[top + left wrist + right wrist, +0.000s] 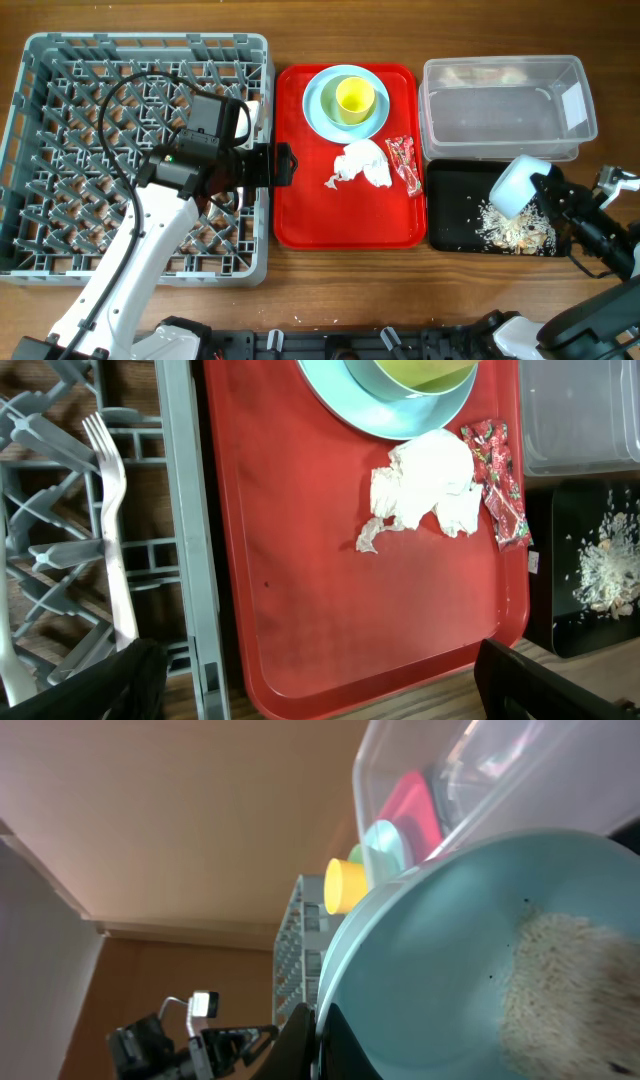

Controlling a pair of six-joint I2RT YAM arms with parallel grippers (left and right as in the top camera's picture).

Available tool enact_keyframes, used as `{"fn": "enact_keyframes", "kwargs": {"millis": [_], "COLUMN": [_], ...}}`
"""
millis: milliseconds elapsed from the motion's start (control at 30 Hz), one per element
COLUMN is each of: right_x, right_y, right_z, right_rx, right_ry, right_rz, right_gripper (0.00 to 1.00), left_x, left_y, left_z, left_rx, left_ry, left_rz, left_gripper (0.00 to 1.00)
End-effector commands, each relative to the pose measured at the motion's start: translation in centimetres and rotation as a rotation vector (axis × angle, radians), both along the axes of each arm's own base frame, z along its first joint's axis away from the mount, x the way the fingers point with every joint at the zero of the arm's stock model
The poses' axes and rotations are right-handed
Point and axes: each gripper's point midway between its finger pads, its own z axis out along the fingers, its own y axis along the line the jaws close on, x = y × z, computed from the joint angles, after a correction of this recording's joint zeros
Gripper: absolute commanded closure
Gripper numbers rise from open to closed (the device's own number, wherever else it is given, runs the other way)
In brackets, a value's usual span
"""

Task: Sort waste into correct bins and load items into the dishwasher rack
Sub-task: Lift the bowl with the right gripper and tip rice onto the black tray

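Right claw: the right gripper (540, 188) is clamped tight on the rim of the pale blue bowl (518, 184). The right wrist view shows the rim pinched between its 2 fingers.
Bowl: it is held tipped over the black tray (450, 200), mouth turned down toward it. Pale food scraps (570, 980) cling to the inside.
Black tray: it sits at the table's right, just in front of the clear tub (505, 105). A loose heap of scraps lies on its floor below the bowl.
Left claw: the left gripper (288, 165) has its jaws spread wide and holds nothing. It hangs over the seam between the dishwasher rack (40, 150) and the red tray (300, 220).
Rack: the grey crate fills the table's left. The left wrist view shows 1 white fork (110, 510) lying among its pegs near the right wall.
Red tray: it lies in the centre, between the rack and the 2 bins. The plate (318, 108) sits at its far end with the yellow cup (354, 98) on it. The crumpled napkin (365, 163) lies just in front of the plate, and the red wrapper (404, 163) is beside it near the right rim.
Surface: the table (330, 290) is brown wood grain.
Room: the right wrist view, tilted, shows only plain tan and grey planes beyond the table.
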Motion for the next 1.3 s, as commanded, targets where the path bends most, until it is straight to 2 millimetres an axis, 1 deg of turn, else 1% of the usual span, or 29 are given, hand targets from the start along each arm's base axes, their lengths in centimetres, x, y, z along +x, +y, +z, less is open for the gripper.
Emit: {"fn": "enact_keyframes", "kwargs": {"millis": [0, 33, 133, 267, 333, 367, 400, 600, 667, 700, 767, 800, 833, 867, 900, 1067, 1100, 1167, 1200, 1233, 1267], "right_x": [0.3, 0.4, 0.4, 0.3, 0.2, 0.0, -0.2, -0.1, -0.4, -0.4, -0.7, -0.6, -0.5, -0.8, -0.9, -0.8, -1.1, -1.0, -1.0, -1.1, -1.0], "right_y": [-0.3, -0.3, -0.2, -0.1, 0.0, 0.3, 0.6, 0.4, 0.8, 0.8, 1.2, 1.1, 1.0, 1.2, 1.5, 1.4, 1.7, 1.6, 1.3, 1.1, 0.9], "right_z": [1.6, 2.0, 2.2, 2.8, 2.6, 2.7, 3.0, 2.8, 2.7, 2.9, 2.4, 2.4, 1.9, 1.3, 1.4, 1.8, 1.8, 1.7, 0.8, -0.2, -0.5], "right_rx": [0.064, 0.081, 0.157, 0.214, 0.209, 0.225, 0.21, 0.18, 0.198, 0.182, 0.188, 0.159, 0.145, 0.167, 0.167, 0.173, 0.183, 0.136, 0.1, 0.089, 0.075], "right_ry": [-0.098, -0.117, -0.07, -0.068, -0.055, -0.035, -0.057, -0.07, -0.04, -0.064, -0.015, -0.038, -0.02, 0.043, 0.041, 0.022, 0.04, 0.007, 0.042, 0.121, 0.148], "right_rz": [-0.028, -0.034, -0.044, -0.055, -0.052, -0.052, -0.052, -0.047, -0.045, -0.045, -0.034, -0.032, -0.026, -0.02, -0.016, -0.021, -0.016, -0.008, 0.004, 0.009, 0.014], "right_gripper": [0.96, 0.96, 0.96, 0.96, 0.96, 0.95, 0.96, 0.96, 0.96, 0.96, 0.96, 0.96, 0.96, 0.96, 0.96, 0.96, 0.96, 0.96, 0.96, 0.96, 0.96], "left_x": [0.3, 0.3, 0.3, 0.3, 0.3, 0.3, 0.3, 0.3, 0.3, 0.3, 0.3, 0.3, 0.3, 0.3, 0.3, 0.3, 0.3, 0.3, 0.3, 0.3, 0.3], "left_y": [0.0, 0.0, 0.0, 0.0, 0.0, 0.0, 0.0, 0.0, 0.0, 0.0, 0.0, 0.0, 0.0, 0.0, 0.0, 0.0, 0.0, 0.0, 0.0, 0.0, 0.0], "left_z": [0.8, 0.8, 0.8, 0.8, 0.8, 0.8, 0.8, 0.8, 0.8, 0.8, 0.8, 0.8, 0.8, 0.8, 0.8, 0.8, 0.8, 0.8, 0.8, 0.8, 0.8], "left_rx": [-0.016, -0.016, -0.016, -0.016, -0.016, -0.016, -0.016, -0.016, -0.016, -0.016, -0.016, -0.016, -0.016, -0.016, -0.015, -0.016, -0.015, -0.016, -0.016, -0.016, -0.015], "left_ry": [-0.018, -0.018, -0.018, -0.018, -0.018, -0.018, -0.018, -0.018, -0.018, -0.018, -0.018, -0.018, -0.018, -0.018, -0.018, -0.018, -0.018, -0.018, -0.018, -0.018, -0.018], "left_rz": [0.007, 0.007, 0.007, 0.007, 0.007, 0.007, 0.007, 0.007, 0.007, 0.007, 0.007, 0.007, 0.007, 0.007, 0.007, 0.007, 0.007, 0.007, 0.007, 0.007, 0.007], "left_gripper": [0.0, 0.0, 0.0, 0.0, 0.0, 0.0, 0.0, 0.0, 0.0, 0.0, 0.0, 0.0, 0.0, 0.0, 0.0, 0.0, 0.0, 0.0, 0.0, 0.0, 0.0]}}
